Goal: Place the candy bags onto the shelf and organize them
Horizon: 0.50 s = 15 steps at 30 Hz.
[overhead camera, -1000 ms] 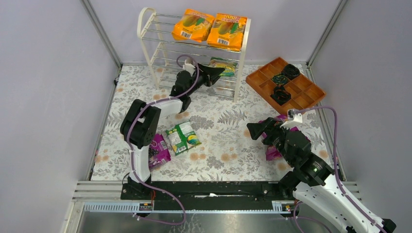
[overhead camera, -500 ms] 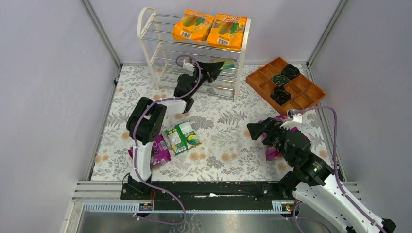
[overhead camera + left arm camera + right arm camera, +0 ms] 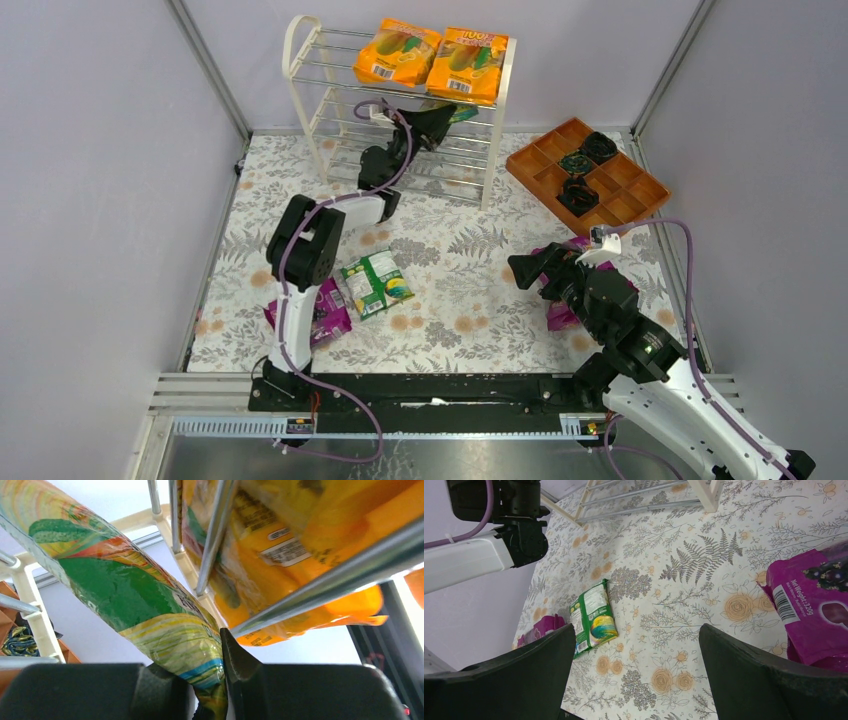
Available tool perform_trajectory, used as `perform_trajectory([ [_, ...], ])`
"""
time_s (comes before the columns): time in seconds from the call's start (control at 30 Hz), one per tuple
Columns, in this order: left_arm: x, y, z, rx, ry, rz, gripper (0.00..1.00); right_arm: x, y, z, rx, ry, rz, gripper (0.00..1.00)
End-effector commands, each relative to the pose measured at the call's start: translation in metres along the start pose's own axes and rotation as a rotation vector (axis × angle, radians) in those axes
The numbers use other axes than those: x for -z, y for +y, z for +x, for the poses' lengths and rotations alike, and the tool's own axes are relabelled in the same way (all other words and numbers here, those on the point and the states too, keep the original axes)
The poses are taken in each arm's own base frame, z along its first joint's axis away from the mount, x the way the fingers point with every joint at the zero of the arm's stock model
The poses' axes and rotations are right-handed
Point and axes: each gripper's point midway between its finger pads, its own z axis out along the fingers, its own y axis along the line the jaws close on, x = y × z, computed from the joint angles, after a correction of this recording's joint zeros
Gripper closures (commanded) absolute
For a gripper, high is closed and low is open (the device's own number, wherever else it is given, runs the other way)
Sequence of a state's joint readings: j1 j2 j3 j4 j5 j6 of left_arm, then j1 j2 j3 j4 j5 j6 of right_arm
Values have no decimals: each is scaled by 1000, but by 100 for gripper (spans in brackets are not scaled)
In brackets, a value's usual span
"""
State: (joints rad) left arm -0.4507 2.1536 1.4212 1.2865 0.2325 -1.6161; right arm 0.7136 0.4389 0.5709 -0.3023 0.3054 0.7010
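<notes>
My left gripper is shut on a green-yellow candy bag and holds it inside the cream-white shelf, just under the top tier. Only a green sliver of that bag shows in the top view. Two orange candy bags lie on the top tier; one shows from below in the left wrist view. A green-yellow bag and a purple bag lie on the table left of centre. My right gripper is open and empty, beside a purple bag.
An orange compartmented tray with small black round objects stands at the back right. Metal frame posts and grey walls enclose the flowered tablecloth. The left arm stretches from its base up to the shelf.
My left gripper has risen from the lower part of the shelf up to just under the top tier, carrying the green-yellow bag. The right arm has not moved.
</notes>
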Motion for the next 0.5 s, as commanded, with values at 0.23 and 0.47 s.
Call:
perform_trajectory([
  [0.23, -6, 21, 39, -70, 90, 12, 100, 3, 8, -15, -16, -48, -17, 0],
  [0.47, 3, 46, 48, -61, 137, -28, 100, 5, 7, -15, -18, -51, -16, 0],
])
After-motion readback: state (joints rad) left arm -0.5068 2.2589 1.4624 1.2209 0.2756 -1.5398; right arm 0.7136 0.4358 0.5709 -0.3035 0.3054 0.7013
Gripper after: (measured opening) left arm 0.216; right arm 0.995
